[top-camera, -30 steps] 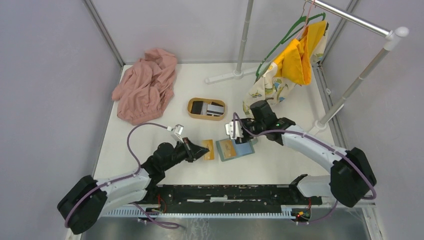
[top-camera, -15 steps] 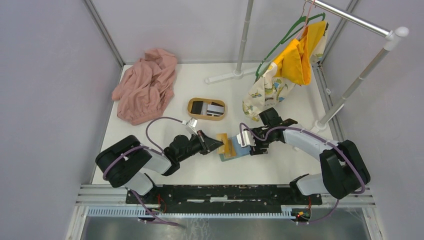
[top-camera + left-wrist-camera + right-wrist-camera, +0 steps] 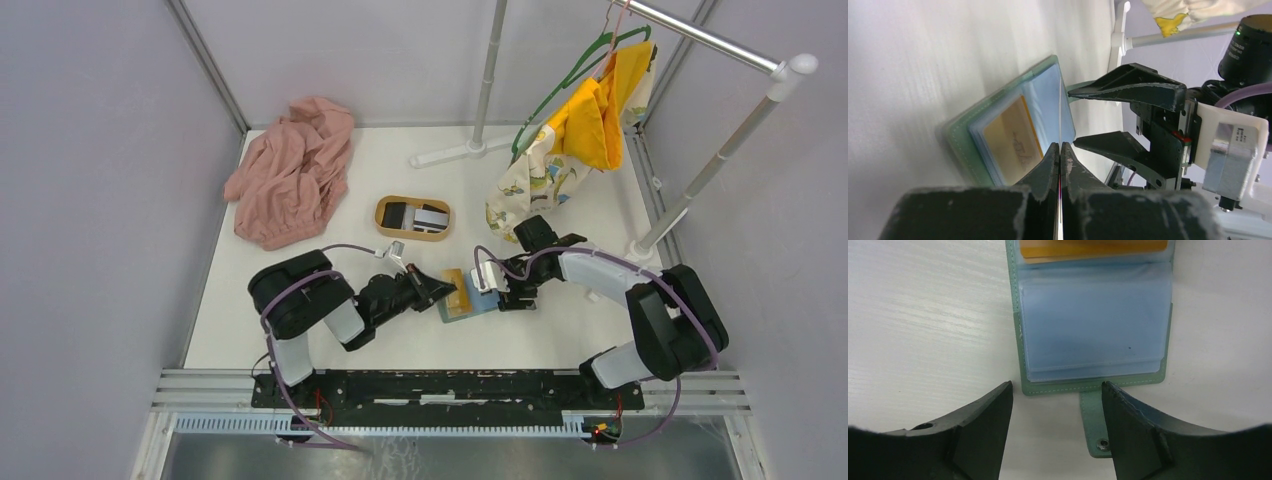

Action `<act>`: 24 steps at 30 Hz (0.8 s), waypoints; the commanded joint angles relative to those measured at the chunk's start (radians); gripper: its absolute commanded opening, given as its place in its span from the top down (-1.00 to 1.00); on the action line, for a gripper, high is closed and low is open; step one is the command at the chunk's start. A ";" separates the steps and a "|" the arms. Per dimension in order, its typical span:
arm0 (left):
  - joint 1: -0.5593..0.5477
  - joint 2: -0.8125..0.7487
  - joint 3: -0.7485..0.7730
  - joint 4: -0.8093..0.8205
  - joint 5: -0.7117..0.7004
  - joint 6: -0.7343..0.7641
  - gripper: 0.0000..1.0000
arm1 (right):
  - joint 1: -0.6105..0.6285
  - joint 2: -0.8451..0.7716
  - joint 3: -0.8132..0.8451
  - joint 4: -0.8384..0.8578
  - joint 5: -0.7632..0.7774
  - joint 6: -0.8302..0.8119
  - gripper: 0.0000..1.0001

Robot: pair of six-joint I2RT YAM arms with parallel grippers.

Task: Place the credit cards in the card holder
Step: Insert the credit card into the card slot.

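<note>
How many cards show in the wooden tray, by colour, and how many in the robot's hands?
Black card in the tray: 1
Grey-white cards in the tray: at least 2
Held card, pinched in the left hand: 1
In the open right hand: 0
Total: at least 4

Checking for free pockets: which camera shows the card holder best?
The right wrist view: the card holder lies open, face-on, its blue inside clear, beyond the open right gripper. The left wrist view sees it at a slant, past the shut left gripper and its edge-on credit card. The top view shows it small.
</note>
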 commanded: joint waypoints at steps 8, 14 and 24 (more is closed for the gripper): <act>-0.050 0.086 0.034 0.121 -0.152 -0.095 0.96 | -0.006 0.045 0.020 -0.026 0.020 0.011 -0.39; -0.087 0.123 0.042 0.125 -0.227 -0.130 0.96 | -0.006 0.049 0.023 -0.031 0.010 0.013 -0.37; -0.118 0.164 0.062 0.129 -0.269 -0.193 0.96 | -0.005 0.057 0.025 -0.035 0.006 0.017 -0.34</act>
